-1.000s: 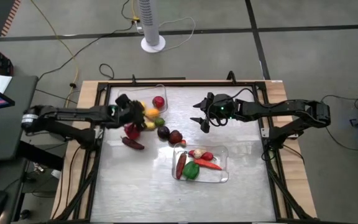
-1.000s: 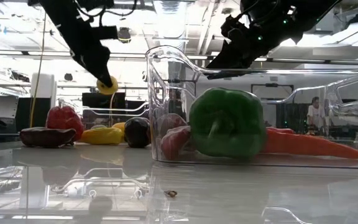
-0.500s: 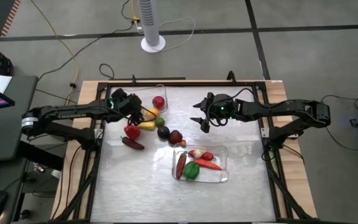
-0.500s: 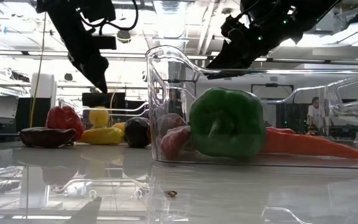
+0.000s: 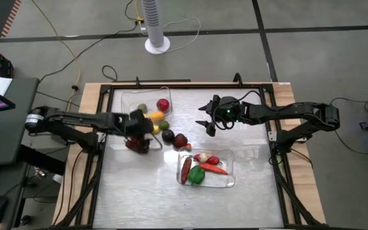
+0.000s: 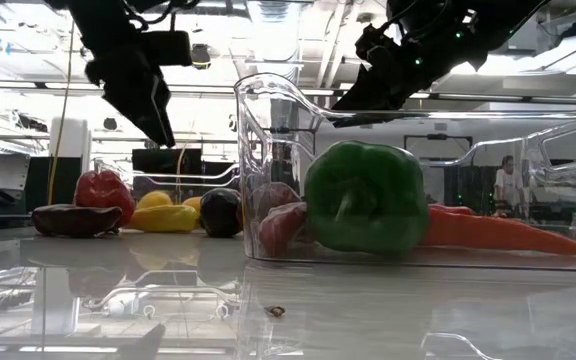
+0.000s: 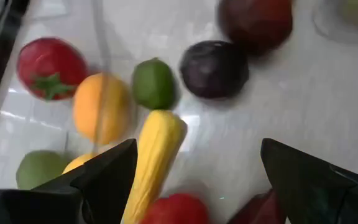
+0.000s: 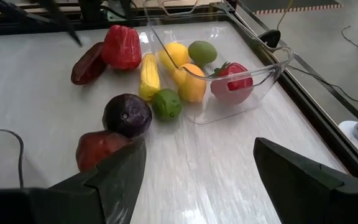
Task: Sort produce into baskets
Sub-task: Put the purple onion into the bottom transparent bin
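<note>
Yellow round toy lemon (image 8: 174, 56) just dropped into far clear plastic tray (image 8: 272, 68); left end effector (image 5: 143, 130), fingers apart and empty, swung back over loose red toy pepper (image 8: 122, 46) on bench (image 5: 254, 191), so sorting continues.

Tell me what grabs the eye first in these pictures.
The green pepper fills the low view, lying in the near clear basket beside a carrot. Farther back, loose fruit clusters beside the far basket, and the left gripper hangs open over a red pepper.
</note>
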Robot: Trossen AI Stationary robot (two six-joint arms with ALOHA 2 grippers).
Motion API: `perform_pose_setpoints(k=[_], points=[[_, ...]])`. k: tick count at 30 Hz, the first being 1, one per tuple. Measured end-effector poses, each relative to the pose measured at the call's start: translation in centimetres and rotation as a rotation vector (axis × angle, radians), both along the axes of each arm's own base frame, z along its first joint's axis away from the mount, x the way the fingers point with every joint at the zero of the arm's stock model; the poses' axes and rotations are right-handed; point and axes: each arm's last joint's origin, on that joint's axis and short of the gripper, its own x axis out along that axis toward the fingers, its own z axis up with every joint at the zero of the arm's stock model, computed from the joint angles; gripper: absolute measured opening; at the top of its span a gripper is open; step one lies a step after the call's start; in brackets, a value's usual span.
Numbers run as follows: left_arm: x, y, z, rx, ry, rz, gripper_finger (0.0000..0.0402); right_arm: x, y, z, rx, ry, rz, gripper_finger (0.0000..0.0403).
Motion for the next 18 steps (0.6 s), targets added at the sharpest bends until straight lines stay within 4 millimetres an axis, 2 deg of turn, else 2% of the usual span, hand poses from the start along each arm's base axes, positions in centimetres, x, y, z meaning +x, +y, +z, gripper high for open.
perform_pose_setpoints(k=[5, 12, 18], points=[[1.6, -1.8, -2.4, 0.067, 0.096, -0.035, 0.0329, 0.0, 0.0, 0.0, 0.002, -0.001, 0.000, 0.0325], [3.0, -2.0, -6.1, 0.102, 0.268, -0.046, 0.0330, 0.0, 0.0, 0.0, 0.002, -0.006, -0.001, 0.0325], [3.7, -2.1, -7.0, 0.088, 0.266, -0.070, 0.0330, 0.0, 0.0, 0.0, 0.002, -0.004, -0.001, 0.0325]])
